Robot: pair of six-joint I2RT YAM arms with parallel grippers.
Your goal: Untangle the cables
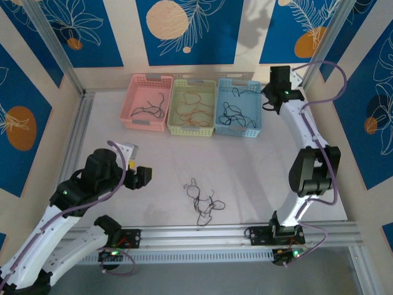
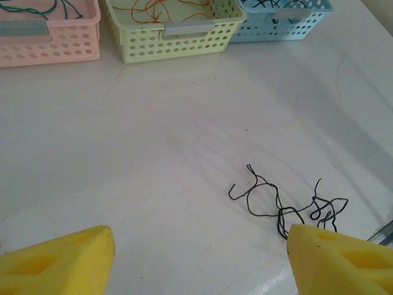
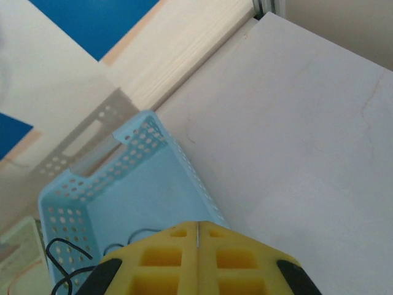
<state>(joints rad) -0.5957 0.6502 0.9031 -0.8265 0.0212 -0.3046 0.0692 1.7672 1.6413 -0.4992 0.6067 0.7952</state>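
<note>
A tangle of thin black cables (image 1: 203, 203) lies loose on the white table, near the front edge. In the left wrist view this tangle (image 2: 284, 204) sits just ahead of my right-hand yellow finger (image 2: 334, 261). My left gripper (image 1: 142, 177) hangs left of the tangle, open (image 2: 199, 246), with bare table between its pads. Over the right rim of the blue basket my right gripper (image 1: 272, 101) hovers shut (image 3: 198, 230), and a thin cable is held between its pads. More black cable (image 3: 61, 257) lies in that basket below it.
Three baskets stand in a row at the back: pink (image 1: 145, 125) with dark and green cables (image 2: 61, 7), yellow-green (image 1: 191, 130) with orange-red cables (image 2: 166, 9), blue (image 1: 238, 131) with black cables. A metal rail (image 1: 245, 233) runs along the table's front edge.
</note>
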